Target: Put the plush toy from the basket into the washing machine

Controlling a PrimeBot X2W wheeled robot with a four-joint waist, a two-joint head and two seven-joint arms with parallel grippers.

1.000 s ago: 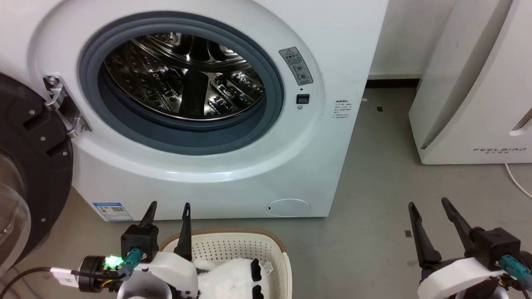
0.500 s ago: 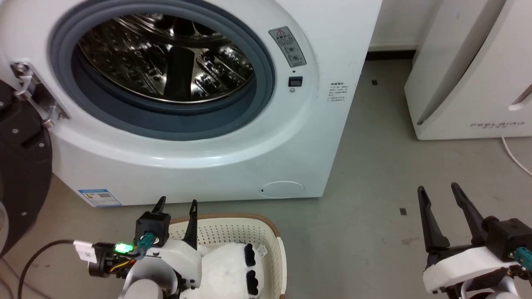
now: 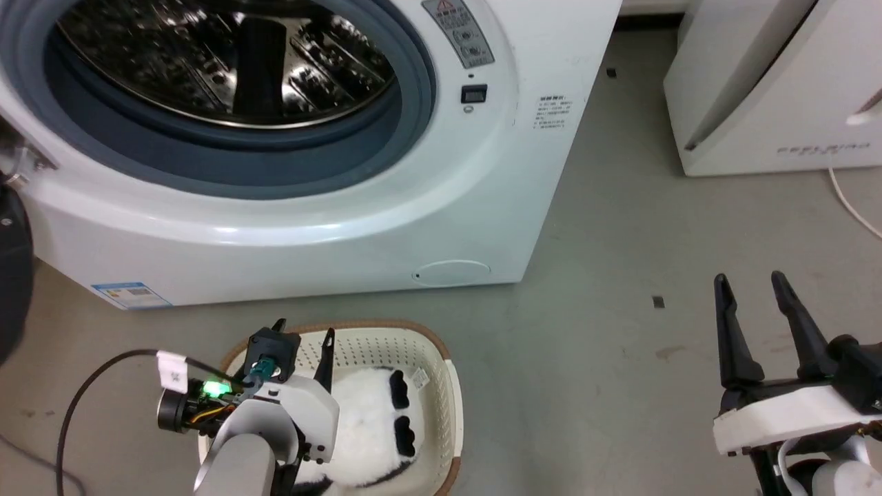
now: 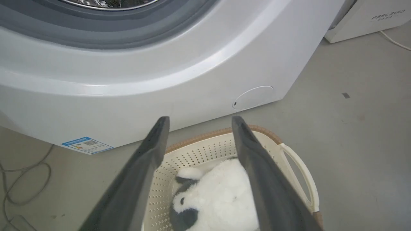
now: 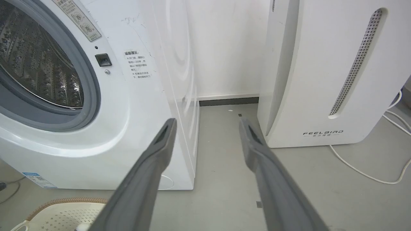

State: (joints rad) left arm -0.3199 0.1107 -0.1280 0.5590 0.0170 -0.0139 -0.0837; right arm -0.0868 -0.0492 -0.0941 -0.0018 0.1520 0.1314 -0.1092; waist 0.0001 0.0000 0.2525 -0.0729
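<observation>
The plush toy (image 3: 365, 427), white with black patches, lies in the cream basket (image 3: 431, 372) on the floor before the washing machine (image 3: 482, 179). The machine's porthole stands open, showing the steel drum (image 3: 227, 62). My left gripper (image 3: 304, 329) hovers open over the basket's near-left part, fingers pointing at the far rim. In the left wrist view the open left gripper (image 4: 199, 119) frames the plush toy (image 4: 218, 199) and the basket (image 4: 199, 150) below. My right gripper (image 3: 750, 279) is open and empty over bare floor at the right. The right wrist view has the right gripper (image 5: 208, 121) aimed between the two appliances.
The machine's dark round door (image 3: 10, 275) hangs open at the far left. A white FEELBIRD appliance (image 3: 772, 89) stands at the right with a white cable (image 3: 851, 210) on the floor. Grey floor lies between basket and right gripper.
The head camera has tilted down, so the machine slid up the picture and more of the basket and toy shows. My left gripper has sunk closer to the basket. Both grippers stay open.
</observation>
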